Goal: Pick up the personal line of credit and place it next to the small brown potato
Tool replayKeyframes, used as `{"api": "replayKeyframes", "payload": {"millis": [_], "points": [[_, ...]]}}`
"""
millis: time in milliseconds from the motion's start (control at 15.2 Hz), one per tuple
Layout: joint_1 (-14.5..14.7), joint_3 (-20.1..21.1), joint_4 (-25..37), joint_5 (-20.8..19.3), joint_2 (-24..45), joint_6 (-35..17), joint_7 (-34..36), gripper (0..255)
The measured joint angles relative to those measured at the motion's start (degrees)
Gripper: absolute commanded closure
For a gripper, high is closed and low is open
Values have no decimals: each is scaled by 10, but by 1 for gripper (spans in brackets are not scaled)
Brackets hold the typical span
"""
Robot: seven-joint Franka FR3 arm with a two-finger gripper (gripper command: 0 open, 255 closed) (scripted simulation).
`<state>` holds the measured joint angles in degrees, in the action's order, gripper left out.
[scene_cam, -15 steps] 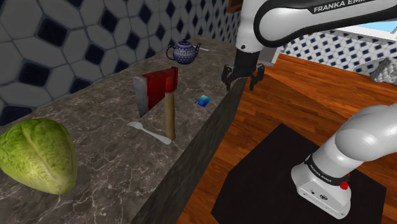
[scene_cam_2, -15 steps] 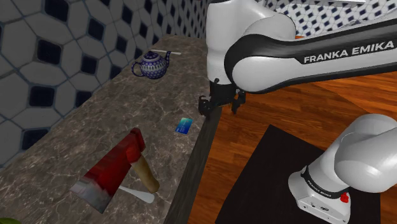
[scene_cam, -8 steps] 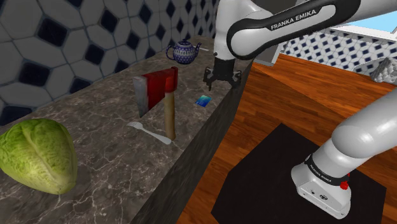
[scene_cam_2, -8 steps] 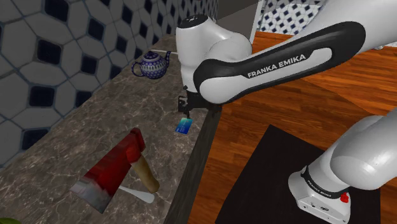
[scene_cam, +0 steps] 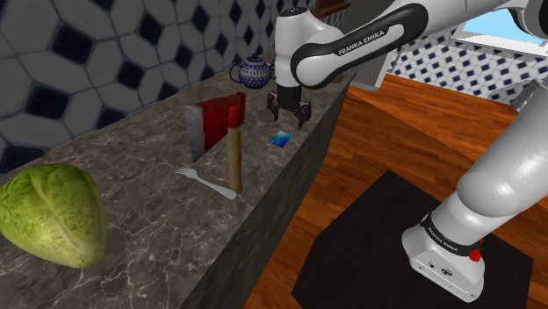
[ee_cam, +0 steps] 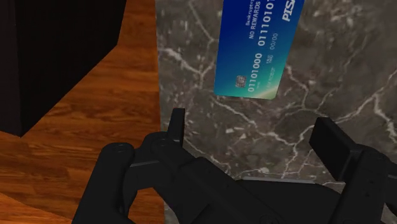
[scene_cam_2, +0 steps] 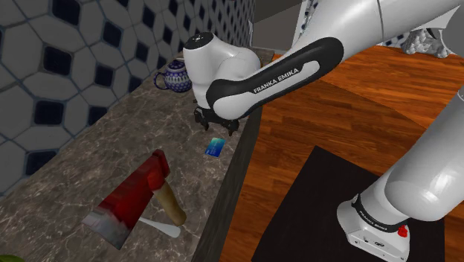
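The blue card (ee_cam: pixel 254 51) lies flat just ahead of the tool (ee_cam: pixel 252 127).

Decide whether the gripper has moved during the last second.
Yes. In the shoulder view the gripper has swung left, from beyond the counter edge to above it, beside the blue card.

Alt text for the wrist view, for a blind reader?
A blue bank card lies flat on a dark marbled counter, just beyond the open black gripper, which touches nothing. A wooden floor shows past the counter's edge.
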<state>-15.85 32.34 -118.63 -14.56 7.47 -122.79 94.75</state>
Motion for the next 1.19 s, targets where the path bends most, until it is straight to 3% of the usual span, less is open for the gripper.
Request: {"api": "replayKeyframes", "payload": {"millis": [462,858,924,1188], "points": [[3,-9,-15,-32,35,-42,28,0],[4,-11,-16,-36,40,-47,32,0],[4,-11,-16,-36,40,-47,32,255],[4,-10,-14,-36,39,-47,32,255]]}}
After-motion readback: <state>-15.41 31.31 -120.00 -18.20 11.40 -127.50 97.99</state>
